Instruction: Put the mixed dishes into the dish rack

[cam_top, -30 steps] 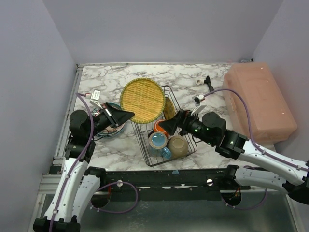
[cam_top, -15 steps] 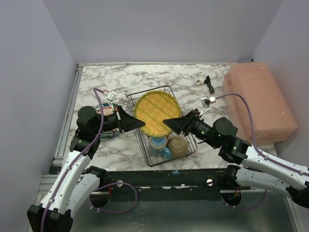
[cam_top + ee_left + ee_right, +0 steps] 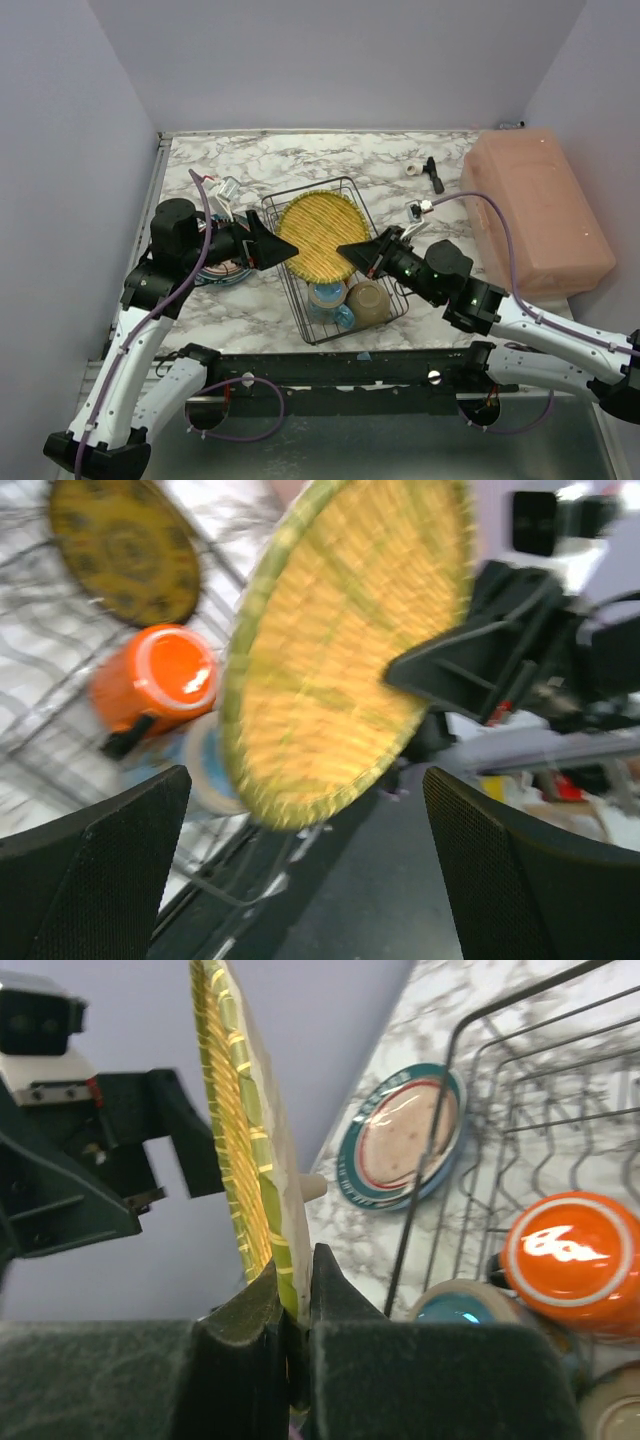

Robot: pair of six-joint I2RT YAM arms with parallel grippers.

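Yellow plate (image 3: 318, 232) held on edge above the rack (image 3: 296, 300).
The left hand (image 3: 272, 250) stands wide open at the plate's left rim, gripping nothing. The plate stands upright over the orange mug (image 3: 575, 1250). The right hand (image 3: 352, 255) pinches its right rim tight.

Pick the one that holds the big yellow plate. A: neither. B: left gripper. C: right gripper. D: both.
C: the right gripper is shut on the rim of the yellow plate, while the left gripper stands wide open.
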